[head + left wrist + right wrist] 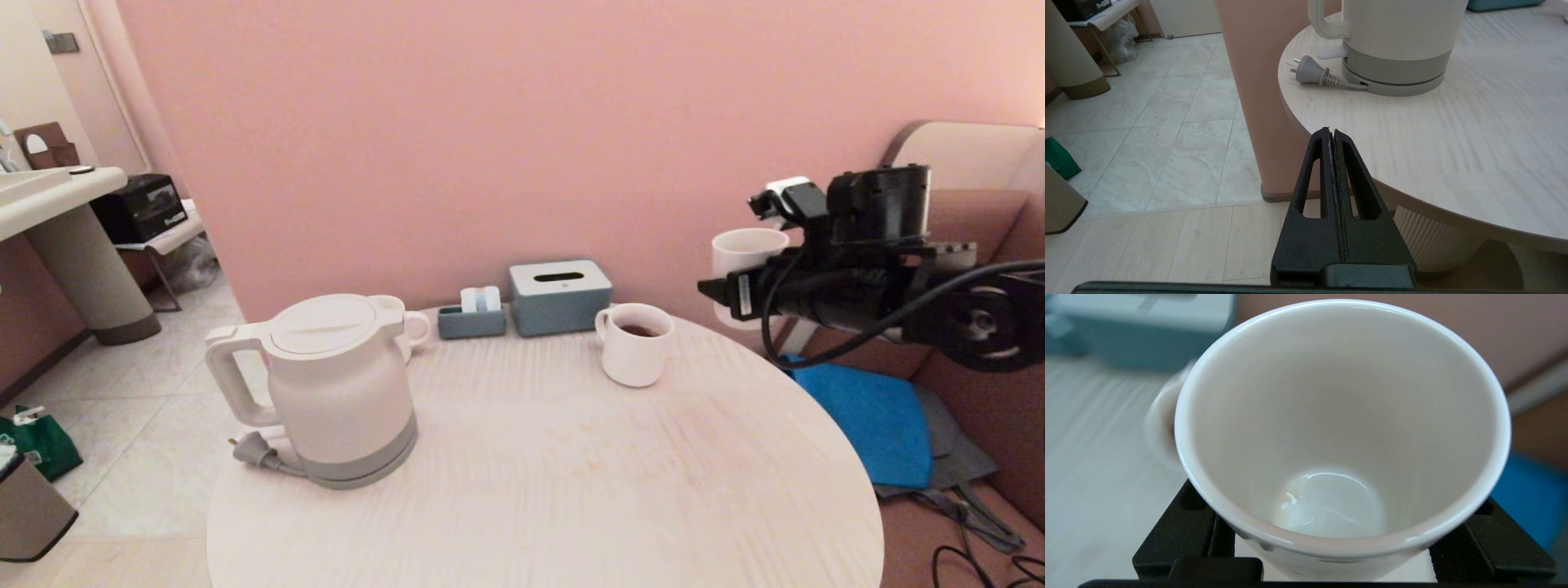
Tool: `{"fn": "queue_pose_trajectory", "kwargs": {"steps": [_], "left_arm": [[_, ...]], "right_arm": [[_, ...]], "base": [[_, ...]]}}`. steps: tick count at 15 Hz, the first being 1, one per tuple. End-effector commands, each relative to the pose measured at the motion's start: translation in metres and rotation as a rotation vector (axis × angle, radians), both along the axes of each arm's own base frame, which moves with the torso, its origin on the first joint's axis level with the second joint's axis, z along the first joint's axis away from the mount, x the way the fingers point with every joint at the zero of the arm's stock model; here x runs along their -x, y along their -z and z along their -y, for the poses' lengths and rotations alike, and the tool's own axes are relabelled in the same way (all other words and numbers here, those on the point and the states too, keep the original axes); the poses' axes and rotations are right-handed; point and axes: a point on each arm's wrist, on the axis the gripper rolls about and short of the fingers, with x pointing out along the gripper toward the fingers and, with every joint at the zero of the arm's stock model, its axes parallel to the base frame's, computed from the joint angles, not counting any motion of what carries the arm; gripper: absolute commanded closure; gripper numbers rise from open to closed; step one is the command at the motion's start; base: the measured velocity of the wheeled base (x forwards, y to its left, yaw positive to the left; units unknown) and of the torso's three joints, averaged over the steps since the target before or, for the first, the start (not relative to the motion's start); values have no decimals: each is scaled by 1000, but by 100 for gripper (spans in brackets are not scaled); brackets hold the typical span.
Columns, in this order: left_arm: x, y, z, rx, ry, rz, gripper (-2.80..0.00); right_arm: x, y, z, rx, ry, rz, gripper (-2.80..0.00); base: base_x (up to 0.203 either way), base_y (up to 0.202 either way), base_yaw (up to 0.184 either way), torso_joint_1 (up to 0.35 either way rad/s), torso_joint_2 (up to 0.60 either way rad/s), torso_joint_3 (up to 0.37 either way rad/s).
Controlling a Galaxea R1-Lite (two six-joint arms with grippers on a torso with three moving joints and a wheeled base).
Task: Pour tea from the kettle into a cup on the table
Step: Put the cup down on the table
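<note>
The white kettle [339, 384] stands upright on the left part of the round pale table [531, 490], lid on, handle toward the left edge. Out past the table's right edge, my right gripper [739, 298] is shut on a small white cup [747, 261] and holds it upright in the air. In the right wrist view the cup [1339, 416] fills the space between the black fingers [1184, 531]; only a wet sheen shows at its bottom. My left gripper [1331, 131] is shut and empty, low by the table's near-left edge, facing the kettle [1396, 36].
A white mug [637, 347] holding dark tea [638, 330] stands right of centre. Another mug [412, 327] sits behind the kettle. A grey-blue tissue box [560, 296] and small tray [472, 318] line the back. The kettle's plug [253, 449] lies by its base. A blue cushion [873, 416] lies right.
</note>
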Motion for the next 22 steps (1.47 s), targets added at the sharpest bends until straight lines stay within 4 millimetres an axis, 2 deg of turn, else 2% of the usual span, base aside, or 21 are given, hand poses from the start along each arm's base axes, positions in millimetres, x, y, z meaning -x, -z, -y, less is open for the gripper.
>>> {"fn": "queue_pose_trajectory", "kwargs": {"steps": [1, 3, 5, 7, 11, 14, 16, 18, 22], "left_arm": [[0, 0, 0, 0, -1, -1, 0], [0, 0, 0, 0, -1, -1, 0], [0, 0, 0, 0, -1, -1, 0], [0, 0, 0, 0, -1, -1, 0], [0, 0, 0, 0, -1, -1, 0], [0, 0, 0, 0, -1, -1, 0], [0, 0, 0, 0, -1, -1, 0], [0, 0, 0, 0, -1, -1, 0], [0, 0, 0, 0, -1, -1, 0]], "right_arm": [[54, 4, 10, -102, -41, -38, 0], [80, 27, 14, -146, -70, -87, 0], [94, 47, 16, -196, -76, -49, 0], [105, 66, 6, -235, -98, -33, 0], [98, 100, -25, -253, -81, -9, 0], [96, 121, -39, -244, -79, -15, 0], [95, 124, -39, -236, -78, -27, 0], [92, 137, -41, -222, -70, -68, 0], [91, 137, -41, -215, -71, -67, 0]], "base": [[0, 0, 0, 0, 0, 0], [0, 0, 0, 0, 0, 0], [0, 0, 0, 0, 0, 0], [0, 0, 0, 0, 0, 0], [0, 0, 0, 0, 0, 0], [0, 0, 0, 0, 0, 0], [0, 0, 0, 0, 0, 0], [0, 0, 0, 0, 0, 0], [0, 0, 0, 0, 0, 0]]}}
